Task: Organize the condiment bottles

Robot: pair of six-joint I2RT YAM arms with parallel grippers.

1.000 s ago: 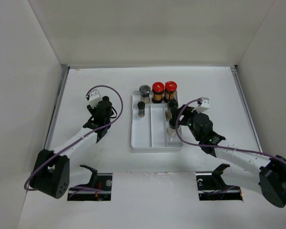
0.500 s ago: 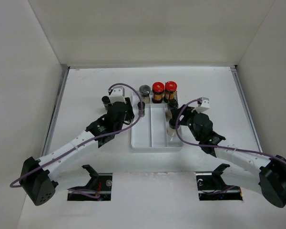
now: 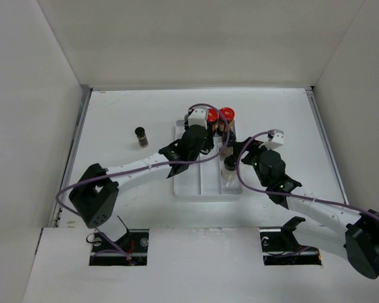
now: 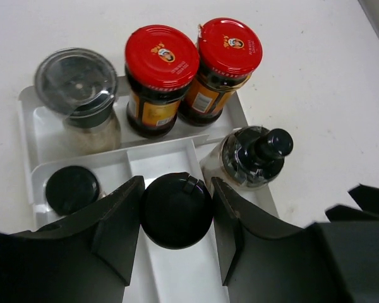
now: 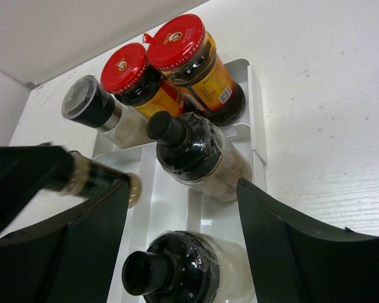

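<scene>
My left gripper (image 4: pixel 177 185) is shut on a slim black-capped bottle (image 4: pixel 177 211) and holds it over the middle compartment of the white tray (image 4: pixel 29 113). It reaches over the tray in the top view (image 3: pixel 199 142). At the tray's back stand two red-lidded amber jars (image 4: pixel 161 57) (image 4: pixel 229 47) and a grey-lidded jar (image 4: pixel 76 81). A small black-capped bottle (image 4: pixel 71 189) stands in the left compartment. My right gripper (image 5: pixel 183 189) is open, its fingers empty in the air near a black-capped beige jar (image 5: pixel 177 271) in the right compartment. A second such jar (image 5: pixel 192 148) stands behind it.
One black-capped bottle (image 3: pixel 140 136) stands alone on the table left of the tray (image 3: pixel 189 189). White walls close in the table on the left, right and back. The two arms are close together over the tray.
My left arm has swung right from the left of the table to over the tray, carrying the black-capped bottle. One bottle stays behind on the table. The right arm has hardly moved.
</scene>
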